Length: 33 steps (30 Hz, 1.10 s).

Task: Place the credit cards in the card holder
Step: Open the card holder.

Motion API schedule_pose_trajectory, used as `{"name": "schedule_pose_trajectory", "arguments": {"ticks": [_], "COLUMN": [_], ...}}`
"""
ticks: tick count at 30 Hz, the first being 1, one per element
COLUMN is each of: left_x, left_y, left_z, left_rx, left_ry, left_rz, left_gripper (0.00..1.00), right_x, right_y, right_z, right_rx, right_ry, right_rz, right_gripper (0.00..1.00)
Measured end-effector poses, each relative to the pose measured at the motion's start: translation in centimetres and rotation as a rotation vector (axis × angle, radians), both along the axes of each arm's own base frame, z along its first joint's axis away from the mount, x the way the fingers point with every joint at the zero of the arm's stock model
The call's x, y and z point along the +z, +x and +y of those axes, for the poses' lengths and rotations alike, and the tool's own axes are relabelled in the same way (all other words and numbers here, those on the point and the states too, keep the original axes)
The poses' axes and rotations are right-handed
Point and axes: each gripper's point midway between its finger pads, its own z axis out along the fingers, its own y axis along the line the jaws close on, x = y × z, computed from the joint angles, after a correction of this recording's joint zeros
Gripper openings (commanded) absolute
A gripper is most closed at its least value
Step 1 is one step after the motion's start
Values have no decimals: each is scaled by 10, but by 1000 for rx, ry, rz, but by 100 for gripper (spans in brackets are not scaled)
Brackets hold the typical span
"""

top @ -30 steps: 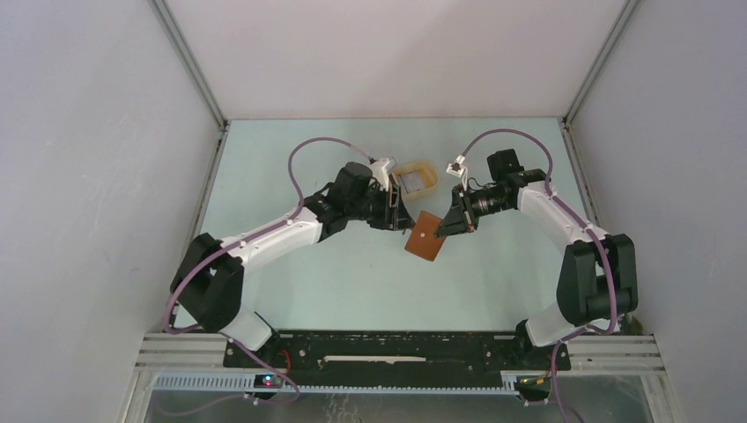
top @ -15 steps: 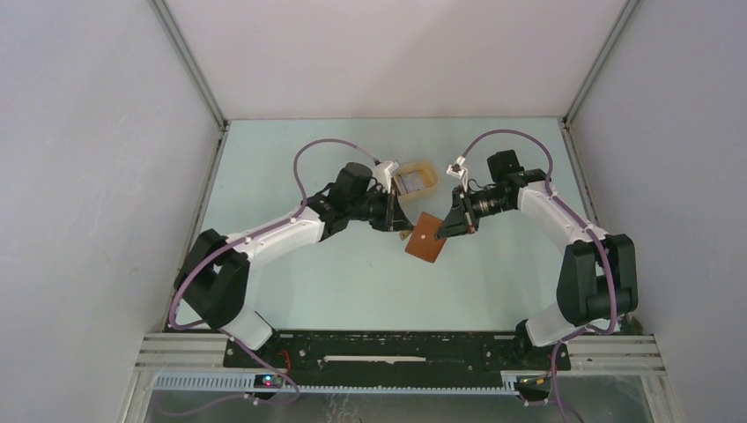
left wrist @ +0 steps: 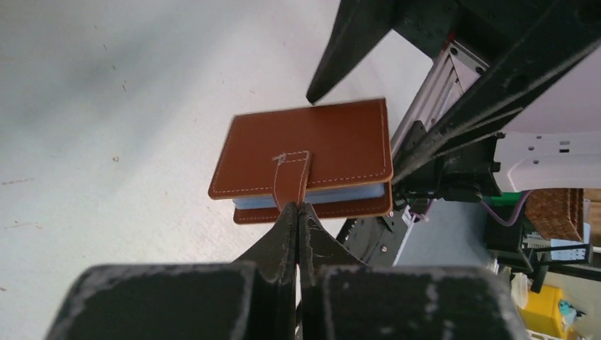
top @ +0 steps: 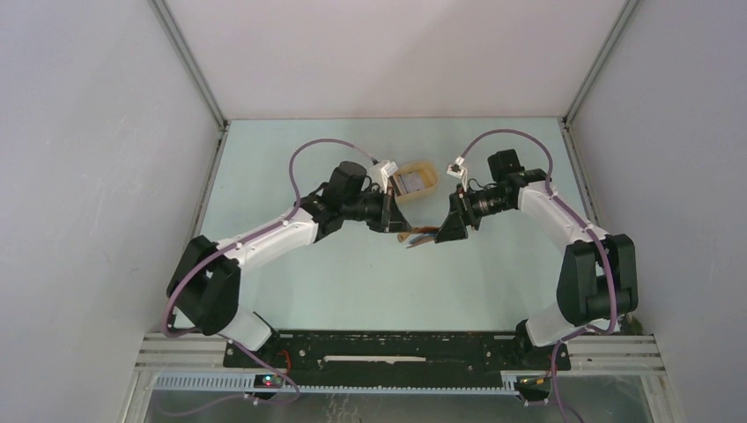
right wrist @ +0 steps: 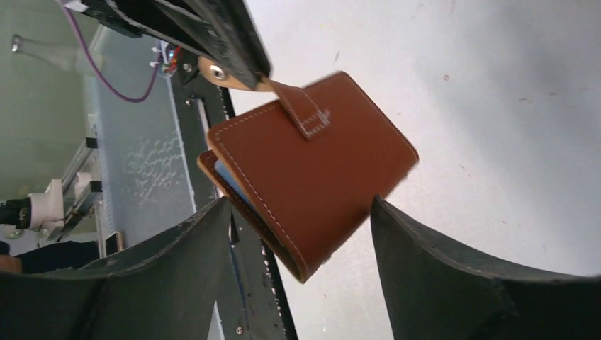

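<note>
The reddish-brown card holder (top: pixel 421 236) hangs above the table between the two grippers, folded shut. My left gripper (left wrist: pixel 298 207) is shut on its snap strap (left wrist: pixel 291 177), and the strap's round snap (right wrist: pixel 216 71) shows beside the left fingers. Light blue plastic sleeves (left wrist: pixel 312 197) show as an edge between the covers. My right gripper (right wrist: pixel 299 205) is open, its fingers (right wrist: pixel 397 241) standing either side of the holder's far corner without gripping it. Greyish credit cards (top: pixel 408 183) lie in the tan tray (top: pixel 426 167).
The tan oval tray sits just behind the left gripper (top: pixel 398 231) and right gripper (top: pixel 443 231). Grey walls close in the pale green table (top: pixel 352 273) on three sides. The arms' black base rail (top: pixel 396 352) runs along the near edge.
My left gripper closed on the holder's strap. My right gripper then opened and let go of the holder, which swung from face-up to nearly edge-on in the top view.
</note>
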Motion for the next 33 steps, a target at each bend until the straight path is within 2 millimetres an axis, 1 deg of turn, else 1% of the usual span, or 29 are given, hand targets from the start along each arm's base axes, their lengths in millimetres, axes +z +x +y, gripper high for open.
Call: {"name": "schedule_pose_trajectory", "arguments": {"ticks": [2, 5, 7, 10, 15, 19, 21, 22, 24, 26, 30, 33], "left_x": [3, 3, 0, -5, -6, 1, 3, 3, 0, -4, -7, -3], "left_y": [-3, -9, -13, -17, -22, -25, -27, -27, -28, -30, -35, -39], "left_z": [2, 6, 8, 11, 14, 17, 18, 18, 18, 18, 15, 9], "left_rx": [-4, -10, -14, -11, 4, 10, 15, 16, 23, 28, 18, -1], "left_ry": [-3, 6, 18, 37, 49, 39, 30, 25, 18, 15, -4, -21], "left_rz": [7, 36, 58, 93, 133, 131, 130, 129, 137, 148, 138, 111], "left_gripper": [0, 0, 0, 0, 0, 0, 0, 0, 0, 0, 0, 0], "right_x": [-4, -5, -2, 4, 7, 7, 8, 9, 11, 12, -3, -6], "right_y": [4, 11, 17, 20, 5, -3, -7, -11, -18, -26, -46, -51], "right_z": [-4, -15, -24, -31, -28, -27, -28, -29, -32, -40, -57, -61], "right_rx": [-18, -60, -95, -123, -106, -97, -97, -97, -105, -130, -211, -238], "right_ry": [-26, -48, -48, -34, 2, 16, 24, 29, 45, 83, 128, 131], "right_rz": [-5, -15, -30, -63, -82, -85, -101, -118, -143, -177, -199, -211], "right_gripper": [83, 84, 84, 84, 84, 85, 87, 90, 93, 99, 100, 100]}}
